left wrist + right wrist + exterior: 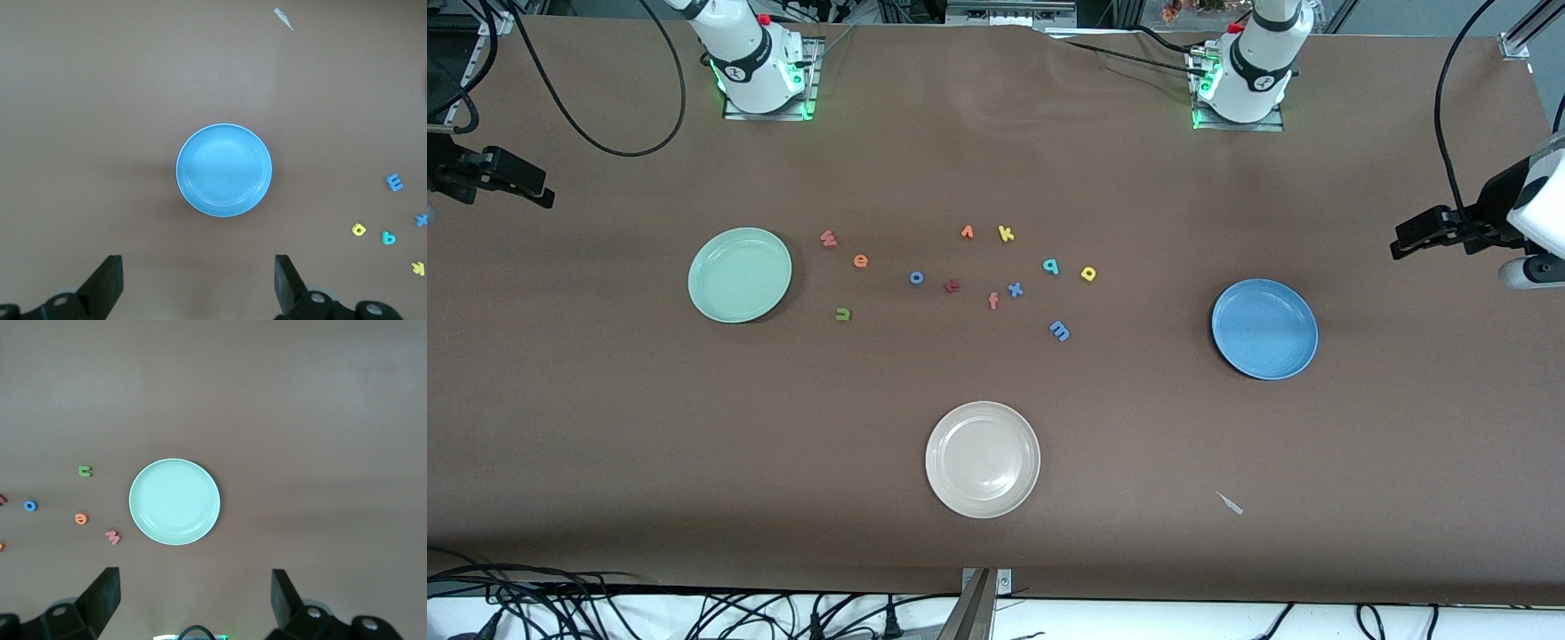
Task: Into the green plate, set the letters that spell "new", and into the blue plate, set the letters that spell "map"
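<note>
With both tools spread wide and empty, left tool [199, 283] high above the blue plate [1264, 328], right tool [195, 599] above the green plate [739, 274], I judge the foam letters [860, 260] lying mid-tabletop between them light, squashy, best pinched across their flat edges.

Letters sit apart w/ gaps; blue x [1015, 289] crowds pink f [993, 301], dark red t [952, 285] near.

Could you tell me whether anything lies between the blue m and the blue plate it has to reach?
Nothing visible does. The blue m lies on bare table, and the stretch from it to the blue plate holds no other letter. The yellow p and teal letter lie farther from the front camera, off that path.
</note>
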Controlling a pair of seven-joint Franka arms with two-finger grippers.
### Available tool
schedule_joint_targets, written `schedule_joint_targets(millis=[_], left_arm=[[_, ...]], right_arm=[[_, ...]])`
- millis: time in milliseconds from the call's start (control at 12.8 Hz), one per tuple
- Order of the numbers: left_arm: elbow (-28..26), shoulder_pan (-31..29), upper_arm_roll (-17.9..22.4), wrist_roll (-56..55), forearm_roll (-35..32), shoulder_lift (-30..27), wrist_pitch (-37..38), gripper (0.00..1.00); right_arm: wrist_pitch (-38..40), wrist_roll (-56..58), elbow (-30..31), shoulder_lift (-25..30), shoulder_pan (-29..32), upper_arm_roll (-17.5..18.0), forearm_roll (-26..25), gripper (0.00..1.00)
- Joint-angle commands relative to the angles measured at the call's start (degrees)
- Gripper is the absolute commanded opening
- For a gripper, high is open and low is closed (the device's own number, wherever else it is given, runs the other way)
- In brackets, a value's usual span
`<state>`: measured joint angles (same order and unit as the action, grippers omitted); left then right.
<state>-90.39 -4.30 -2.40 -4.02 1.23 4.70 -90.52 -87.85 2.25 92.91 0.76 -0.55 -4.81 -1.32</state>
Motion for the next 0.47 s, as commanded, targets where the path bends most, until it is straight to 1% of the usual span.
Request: schedule_joint_targets(millis=[0, 392], left_arm=[[0.21, -0.45, -0.06, 1.56, 1.67, -0.22, 0.35, 1.00], [0.21, -0.45, -0.06, 1.56, 1.67, -0.22, 0.26, 1.00]], right_arm=[[-0.12, -0.32, -1.06, -0.41, 0.64, 0.50, 0.79, 1.00], [0.40, -0.40, -1.06, -0.41, 0.64, 0.50, 1.05, 1.00]])
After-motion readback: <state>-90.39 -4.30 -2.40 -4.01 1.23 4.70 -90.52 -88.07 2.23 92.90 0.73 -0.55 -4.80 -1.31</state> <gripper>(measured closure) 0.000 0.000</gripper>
